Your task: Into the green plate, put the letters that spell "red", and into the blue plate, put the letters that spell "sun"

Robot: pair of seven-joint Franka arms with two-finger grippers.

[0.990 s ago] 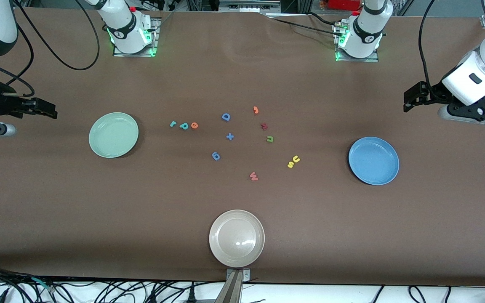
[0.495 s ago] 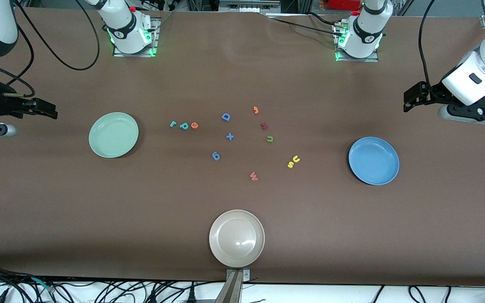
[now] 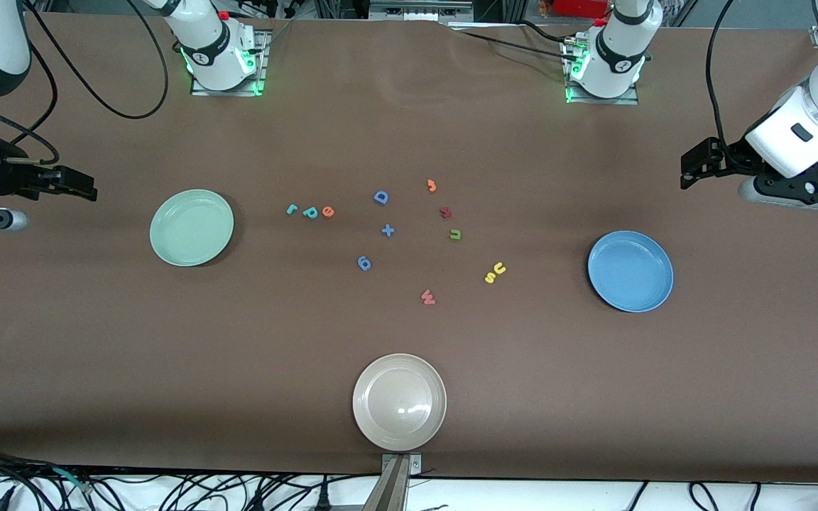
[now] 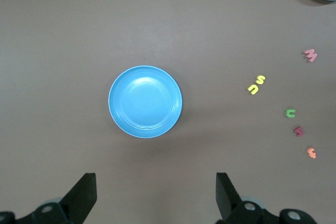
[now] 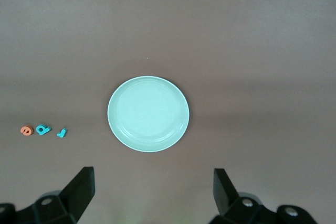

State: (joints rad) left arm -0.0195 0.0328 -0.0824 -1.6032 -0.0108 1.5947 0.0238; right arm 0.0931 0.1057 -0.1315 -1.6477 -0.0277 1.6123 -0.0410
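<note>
The green plate [image 3: 192, 227] lies toward the right arm's end of the table, and the blue plate [image 3: 630, 270] toward the left arm's end. A teal "r" [image 3: 292, 209], teal "d" [image 3: 310, 212] and orange "e" [image 3: 328, 211] sit in a row beside the green plate. The yellow "s" [image 3: 490, 277] and "u" [image 3: 499, 268] touch each other, with the olive "n" [image 3: 455, 234] farther from the front camera. My right gripper [image 3: 86, 183] [image 5: 152, 178] hangs open and empty near the green plate [image 5: 148, 114]. My left gripper [image 3: 687, 170] [image 4: 155, 182] is open and empty near the blue plate [image 4: 145, 102].
A beige plate [image 3: 399, 402] sits at the table's front edge. Among the letters lie a blue "D" [image 3: 380, 197], a blue plus [image 3: 388, 230], a blue "g" [image 3: 364, 263], an orange hook [image 3: 432, 186], a dark red letter [image 3: 445, 212] and a red "w" [image 3: 427, 297].
</note>
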